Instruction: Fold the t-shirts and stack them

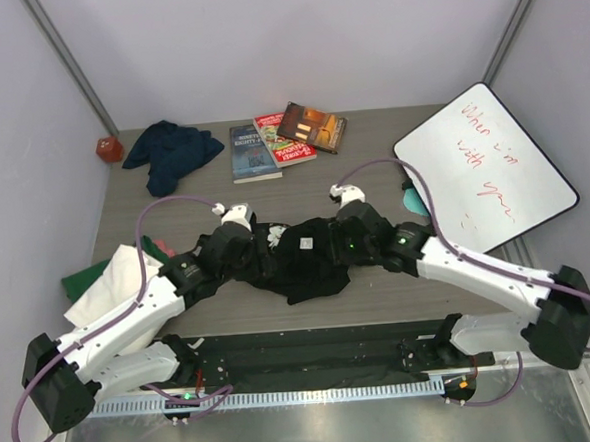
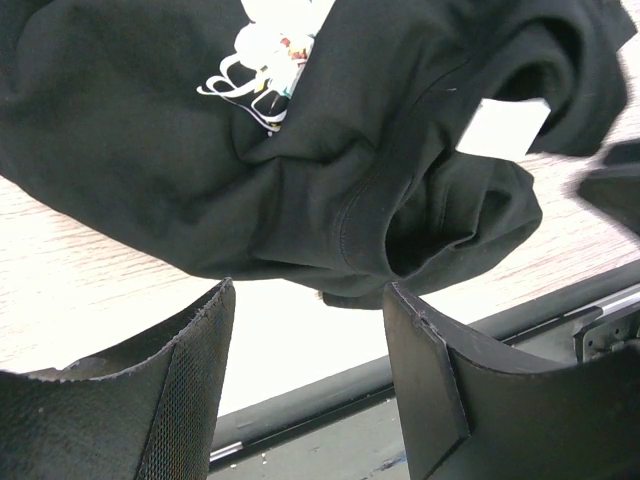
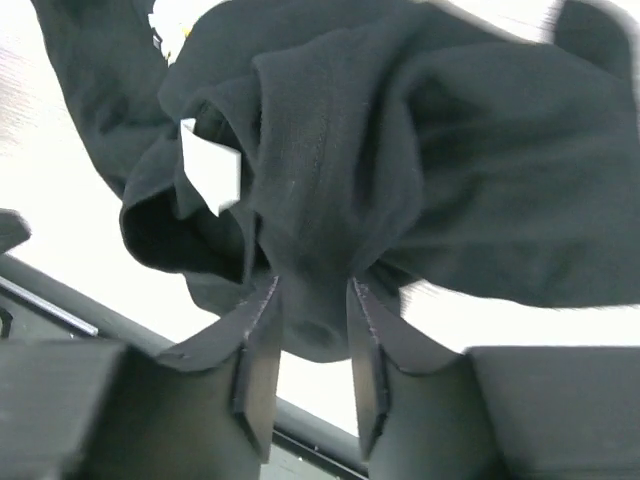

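The black t-shirt (image 1: 307,255) lies bunched at the table's middle between both arms. Its white flower-like print and white neck label (image 2: 505,128) show in the left wrist view. My left gripper (image 2: 305,300) is open just short of the shirt's hem, with nothing between its fingers. My right gripper (image 3: 312,290) has its jaws parted, and nothing is between them. A navy t-shirt (image 1: 170,148) is crumpled at the back left. Folded white (image 1: 113,282) and green (image 1: 76,284) t-shirts lie at the left edge.
Three books (image 1: 283,139) lie at the back centre. A whiteboard (image 1: 487,164) with red writing leans at the right. An orange-red object (image 1: 108,149) sits in the back left corner. A black rail (image 1: 312,338) runs along the near table edge.
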Robot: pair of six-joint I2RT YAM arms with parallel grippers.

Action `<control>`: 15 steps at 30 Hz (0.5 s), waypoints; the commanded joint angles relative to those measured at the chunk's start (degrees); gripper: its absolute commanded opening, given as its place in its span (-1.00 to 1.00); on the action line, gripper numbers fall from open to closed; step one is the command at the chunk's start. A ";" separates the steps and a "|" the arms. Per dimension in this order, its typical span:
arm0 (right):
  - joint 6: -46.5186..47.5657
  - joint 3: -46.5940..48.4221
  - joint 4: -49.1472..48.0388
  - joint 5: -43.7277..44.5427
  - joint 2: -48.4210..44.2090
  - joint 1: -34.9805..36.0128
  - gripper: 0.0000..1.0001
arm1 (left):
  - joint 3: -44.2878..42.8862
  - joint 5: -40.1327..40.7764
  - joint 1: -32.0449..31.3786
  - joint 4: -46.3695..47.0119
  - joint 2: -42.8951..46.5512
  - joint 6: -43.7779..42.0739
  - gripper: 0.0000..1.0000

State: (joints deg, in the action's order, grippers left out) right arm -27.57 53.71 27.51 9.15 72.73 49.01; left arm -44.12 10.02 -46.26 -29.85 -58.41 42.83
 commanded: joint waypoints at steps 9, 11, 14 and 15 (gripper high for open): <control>-8.02 -7.75 6.94 27.50 -17.81 -0.50 -0.07 | -0.97 -1.14 0.21 2.95 -3.11 -0.90 0.22; -8.46 -8.01 7.56 27.94 -15.61 -0.50 0.07 | -0.79 -1.23 0.21 2.95 -3.11 -0.90 0.22; -9.34 -8.27 7.74 28.29 -10.52 -0.59 0.07 | -0.53 -1.23 0.21 2.51 -2.41 -0.90 0.22; -10.12 -8.45 7.65 28.29 -9.55 -0.67 0.08 | -0.36 -1.06 0.21 2.42 -1.71 -0.90 0.22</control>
State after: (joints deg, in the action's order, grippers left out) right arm -34.37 46.35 33.12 33.39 59.40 48.58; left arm -44.12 9.15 -46.26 -29.34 -61.65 42.81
